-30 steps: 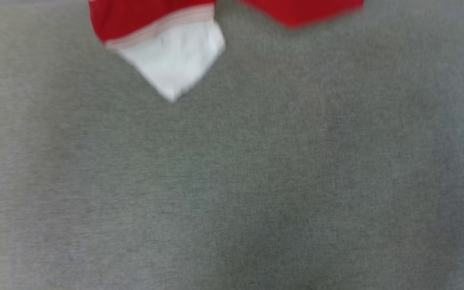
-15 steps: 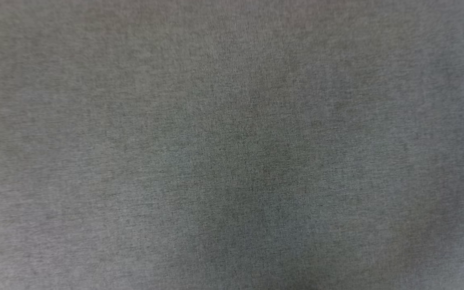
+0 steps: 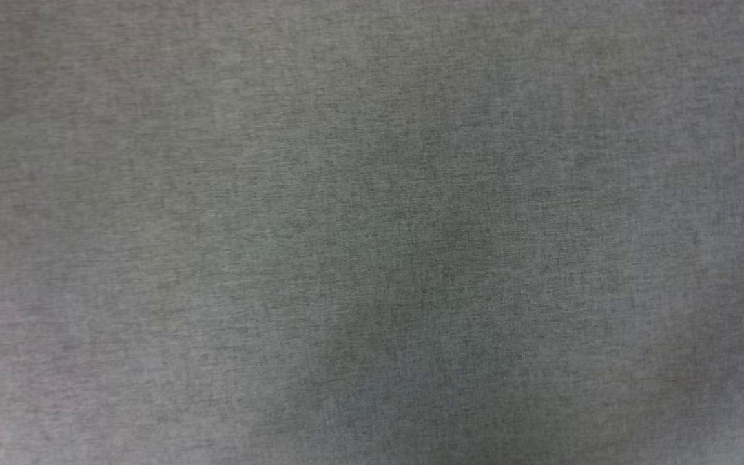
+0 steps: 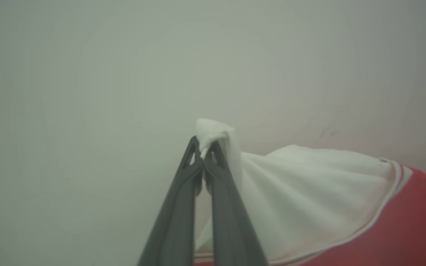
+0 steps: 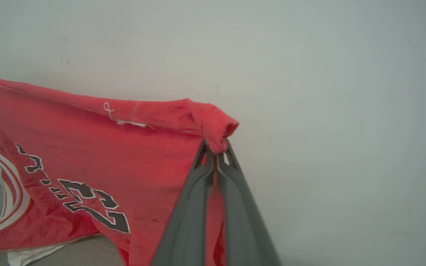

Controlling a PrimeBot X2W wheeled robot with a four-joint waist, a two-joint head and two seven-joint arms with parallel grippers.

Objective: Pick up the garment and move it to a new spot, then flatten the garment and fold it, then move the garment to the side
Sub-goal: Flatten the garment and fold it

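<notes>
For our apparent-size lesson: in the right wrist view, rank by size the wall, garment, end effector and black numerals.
1. wall
2. garment
3. right end effector (near the camera, so inflated)
4. black numerals

Slim dark-grey claw fingers (image 4: pixel 176 214), seemingly matte

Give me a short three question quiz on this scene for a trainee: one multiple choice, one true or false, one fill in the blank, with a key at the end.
1. The left gripper is shut on cloth of which colour? A white; B red; C black.
2. True or false: the right gripper is open and holds nothing.
3. Fill in: the characters printed on the garment are ____ with white outlines.
Key: 1 A. 2 false: it is shut on a red fold of the garment. 3 black.
</notes>
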